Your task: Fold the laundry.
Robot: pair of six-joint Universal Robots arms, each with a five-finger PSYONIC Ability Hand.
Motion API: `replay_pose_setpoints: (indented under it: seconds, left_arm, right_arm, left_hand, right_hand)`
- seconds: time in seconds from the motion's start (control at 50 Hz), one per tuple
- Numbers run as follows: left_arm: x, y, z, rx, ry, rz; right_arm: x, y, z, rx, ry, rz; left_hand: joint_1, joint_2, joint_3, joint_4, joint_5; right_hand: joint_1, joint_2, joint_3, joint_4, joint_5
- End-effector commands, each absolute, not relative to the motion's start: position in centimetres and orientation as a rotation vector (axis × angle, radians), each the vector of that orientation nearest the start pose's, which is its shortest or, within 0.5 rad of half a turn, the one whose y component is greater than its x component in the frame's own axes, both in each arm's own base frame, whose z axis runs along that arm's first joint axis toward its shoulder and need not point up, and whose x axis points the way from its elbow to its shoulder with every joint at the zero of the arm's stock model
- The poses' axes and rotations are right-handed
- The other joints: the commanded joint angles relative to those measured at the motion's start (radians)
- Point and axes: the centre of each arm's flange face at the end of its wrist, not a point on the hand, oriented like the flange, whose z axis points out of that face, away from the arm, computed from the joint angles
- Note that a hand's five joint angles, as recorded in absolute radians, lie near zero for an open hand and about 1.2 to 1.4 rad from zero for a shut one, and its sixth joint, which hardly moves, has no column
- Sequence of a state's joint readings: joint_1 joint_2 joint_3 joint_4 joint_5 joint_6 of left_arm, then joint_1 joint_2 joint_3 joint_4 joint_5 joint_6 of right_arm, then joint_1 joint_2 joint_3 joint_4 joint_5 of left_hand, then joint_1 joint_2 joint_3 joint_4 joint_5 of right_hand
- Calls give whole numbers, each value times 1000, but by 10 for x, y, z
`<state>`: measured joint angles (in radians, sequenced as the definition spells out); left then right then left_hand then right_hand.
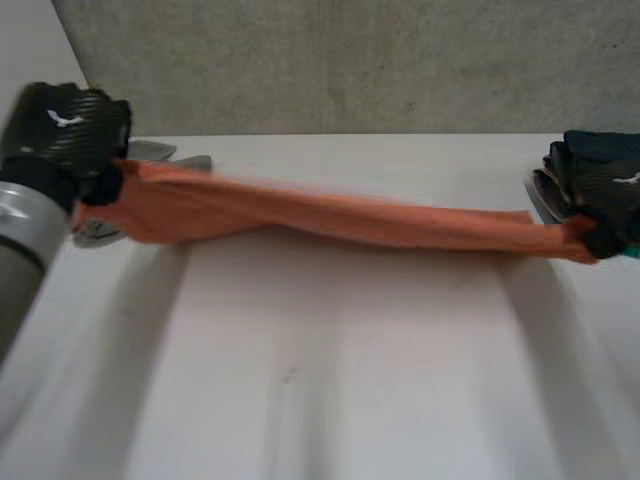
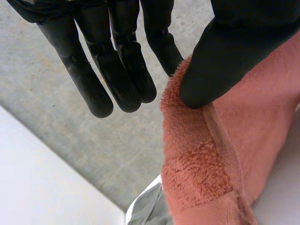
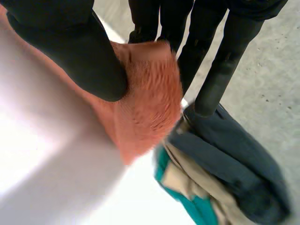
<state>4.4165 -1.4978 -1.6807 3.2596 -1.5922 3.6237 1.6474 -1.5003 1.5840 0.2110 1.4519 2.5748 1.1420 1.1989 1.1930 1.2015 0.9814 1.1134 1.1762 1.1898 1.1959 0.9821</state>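
Note:
An orange towel (image 1: 330, 215) hangs stretched in a long band above the white table (image 1: 330, 380), from the far left to the far right. My left hand (image 1: 70, 130) holds its left end. In the left wrist view the thumb (image 2: 234, 47) pinches the towel's hemmed edge (image 2: 211, 164) against a finger, while the other fingers stay straight. My right hand (image 1: 605, 195) holds the right end. In the right wrist view its thumb (image 3: 70, 47) presses the towel's corner (image 3: 150, 103) against the fingers.
A grey cloth (image 1: 160, 152) lies on the table behind and under the towel's left end, also seen below my left hand (image 2: 147, 208). A pile of dark blue, teal and beige clothes (image 3: 225, 178) lies by my right hand, at the table's right edge (image 1: 545, 190).

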Motion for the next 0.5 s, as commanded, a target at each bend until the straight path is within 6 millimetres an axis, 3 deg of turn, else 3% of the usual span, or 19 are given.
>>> replay_pose_setpoints:
  seconds: [0.02,0.12,0.2,0.34,0.44,0.48,0.5]
  left_arm:
    - [-195,-207,310,898,2037,-1976]
    - [-197,-197,283,1042,2115,-1829]
    - [-203,-211,252,1094,2153,-1753]
    - [-224,-252,203,1150,2187,-1696]
    - [-239,-296,197,1145,2087,-1726]
    - [-243,-313,205,1129,2016,-1750]
    - [-248,-330,220,1088,1935,-1798]
  right_arm:
    - [140,-253,304,-1343,2657,-1800]
    - [142,-248,301,-1405,2643,-1772]
    - [144,-250,278,-1428,2661,-1653]
    - [159,-299,217,-1463,2667,-1590]
    - [170,-330,217,-1434,2643,-1763]
    - [183,-349,223,-1420,2564,-1912]
    - [188,-356,227,-1408,2526,-1984]
  left_hand:
    - [254,197,203,195,240]
    - [254,197,203,195,240]
    - [254,197,203,195,240]
    - [254,197,203,195,240]
    - [254,197,203,195,240]
    - [254,197,203,195,240]
    - [254,197,203,195,240]
  right_hand:
    - [283,220,207,200,240]
    - [283,220,207,200,240]
    - [283,220,207,200,240]
    - [283,220,207,200,240]
    - [283,220,207,200,240]
    - [283,220,207,200,240]
    - [283,220,207,200,240]
